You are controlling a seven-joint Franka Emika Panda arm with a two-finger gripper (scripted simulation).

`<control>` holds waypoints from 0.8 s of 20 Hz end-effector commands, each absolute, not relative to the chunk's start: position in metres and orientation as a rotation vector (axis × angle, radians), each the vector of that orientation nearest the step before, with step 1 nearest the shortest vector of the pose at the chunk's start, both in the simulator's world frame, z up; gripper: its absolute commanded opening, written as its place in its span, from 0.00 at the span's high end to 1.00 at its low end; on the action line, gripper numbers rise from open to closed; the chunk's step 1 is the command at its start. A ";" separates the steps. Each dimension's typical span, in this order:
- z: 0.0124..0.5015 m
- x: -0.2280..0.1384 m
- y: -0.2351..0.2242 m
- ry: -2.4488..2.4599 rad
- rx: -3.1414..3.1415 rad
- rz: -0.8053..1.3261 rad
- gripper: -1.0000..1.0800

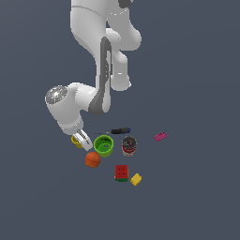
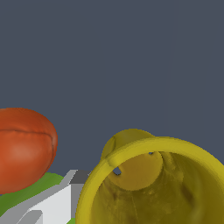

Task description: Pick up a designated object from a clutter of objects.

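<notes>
Dark grey floor [image 1: 197,197] carries eight small items, one of each: a yellow cup [image 1: 75,139], a green cup [image 1: 103,145], an orange ball [image 1: 93,160], a red-labelled can [image 1: 129,146], a red-green cube [image 1: 121,173], a yellow block [image 1: 136,179], a magenta brick [image 1: 161,136] and a blue-handled screwdriver [image 1: 117,131]. The yellow cup lies just beside the green cup on the exterior view's left, mostly hidden behind the gripper [image 1: 83,140], which is down at it. Whether the jaws are spread or pinching the rim I cannot tell, since the wrist view shows only one pale finger [image 2: 52,203] beside the cup's cut-off mouth [image 2: 144,151].

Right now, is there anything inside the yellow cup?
The wrist view shows the yellow cup hollow, only its own bottom visible inside. The near part is out of frame; the end effector hides it outside.
</notes>
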State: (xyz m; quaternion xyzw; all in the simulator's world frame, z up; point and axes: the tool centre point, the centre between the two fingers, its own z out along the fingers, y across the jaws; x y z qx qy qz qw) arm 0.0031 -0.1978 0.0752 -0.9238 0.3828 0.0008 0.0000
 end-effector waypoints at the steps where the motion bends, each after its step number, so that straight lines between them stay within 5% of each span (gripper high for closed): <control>1: 0.092 0.010 -0.189 1.202 -2.902 -0.001 1.00; 16: 0.233 0.064 -0.107 1.206 -2.905 -0.001 1.00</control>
